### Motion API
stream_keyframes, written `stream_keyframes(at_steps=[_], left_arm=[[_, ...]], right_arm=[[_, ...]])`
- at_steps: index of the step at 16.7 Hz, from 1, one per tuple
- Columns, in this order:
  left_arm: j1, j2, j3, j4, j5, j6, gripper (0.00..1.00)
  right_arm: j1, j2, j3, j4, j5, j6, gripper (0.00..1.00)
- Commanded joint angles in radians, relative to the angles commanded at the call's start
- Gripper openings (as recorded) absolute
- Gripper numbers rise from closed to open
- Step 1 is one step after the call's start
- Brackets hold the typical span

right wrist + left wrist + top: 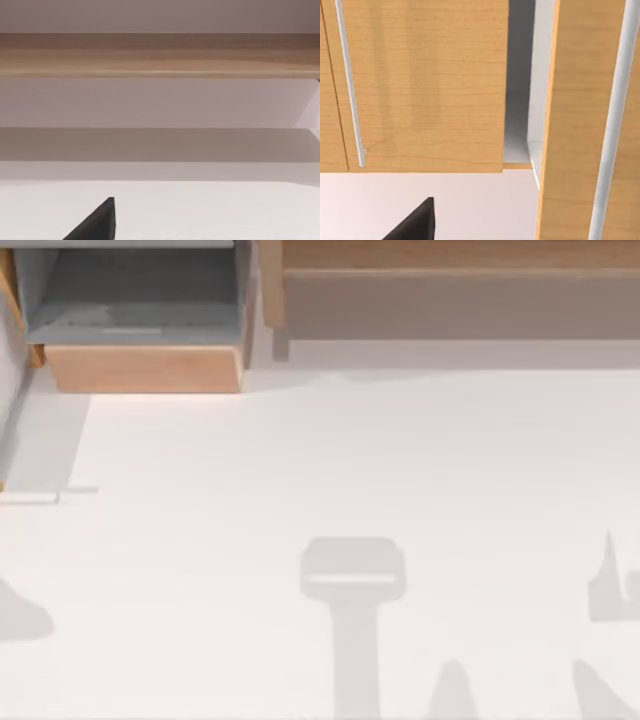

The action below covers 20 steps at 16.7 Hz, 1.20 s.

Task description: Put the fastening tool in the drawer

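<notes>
Both jaws off-table; drawer (140, 335) pulled open, grey inside bare.

left gripper (415, 222): matte black wedge, flat faces, sharp straight edges | right gripper (95, 222): same black angular wedge, plain, unmarked surface

Drawer and shelf at the table's far edge

The box-like drawer with its wooden front panel (145, 368) sits at eleven o'clock on the pale flat table (330, 460); the long wooden shelf unit (450, 280) at one o'clock, beside it.
</notes>
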Motion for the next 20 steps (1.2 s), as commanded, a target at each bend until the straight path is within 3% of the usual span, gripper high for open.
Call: stream_keyframes(at_steps=[15, 20], left_arm=[[-0.061, 0.031, 0.078, -0.044, -0.058, -0.001, 1.00], [-0.061, 0.031, 0.078, -0.044, -0.058, -0.001, 0.62]], right_arm=[[0.000, 0.000, 0.000, 0.000, 0.000, 0.000, 1.00], [0.000, 0.000, 0.000, 0.000, 0.000, 0.000, 1.00]])
